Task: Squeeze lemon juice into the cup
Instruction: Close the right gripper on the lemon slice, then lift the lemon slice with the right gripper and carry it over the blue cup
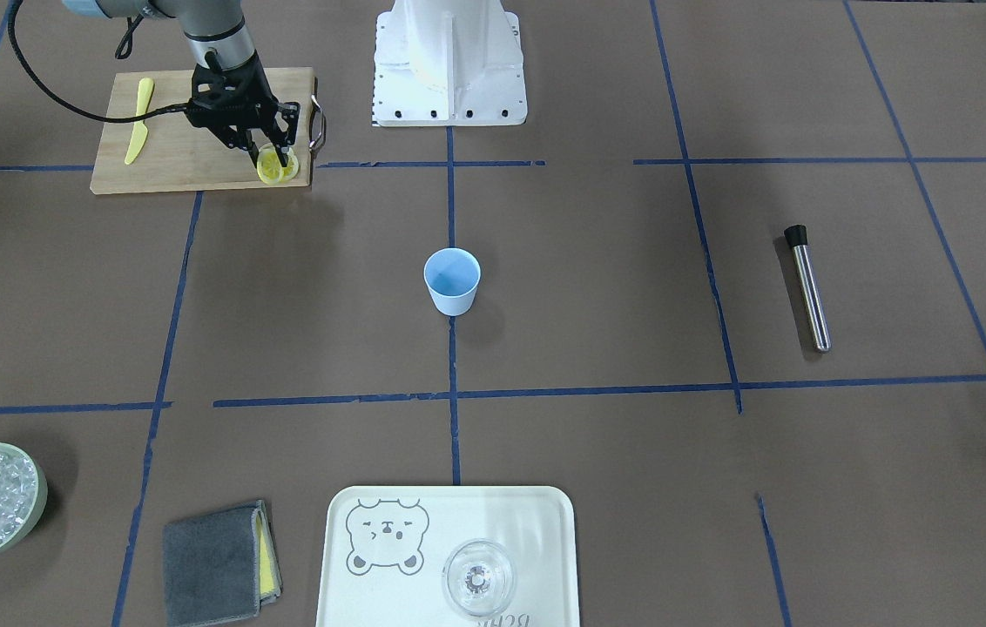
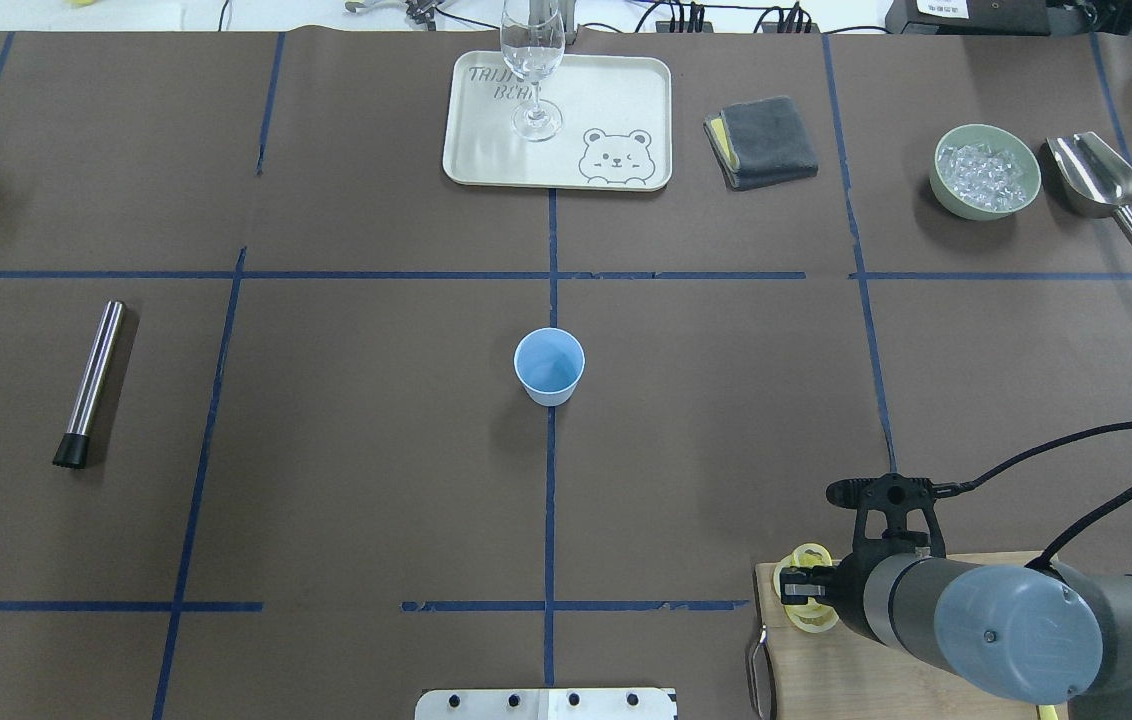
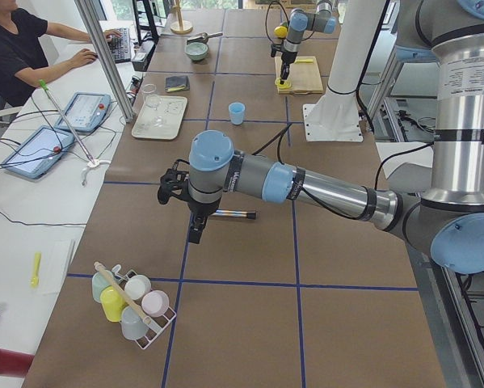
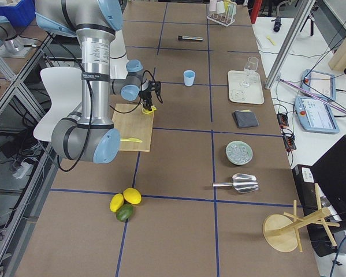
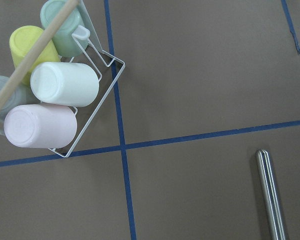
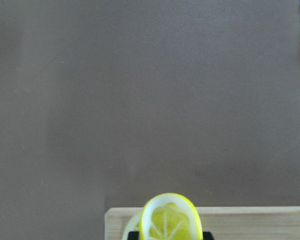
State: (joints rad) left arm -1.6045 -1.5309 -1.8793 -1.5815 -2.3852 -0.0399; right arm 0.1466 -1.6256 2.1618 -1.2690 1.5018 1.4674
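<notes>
Exterior front-facing | lemon slice: 2, one pinched in right jaws | cup: 1 | left jaws: cannot tell

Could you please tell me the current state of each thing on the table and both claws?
Lemon slice: on edge, gripped, at the cutting board's edge.
Right claw: shut on the lemon slice.
Left claw: open or shut, cannot tell.
Cup: upright, empty.
Wine glass: upright on the tray, empty.
Bowl: full of ice.
Cloth: folded.
</notes>
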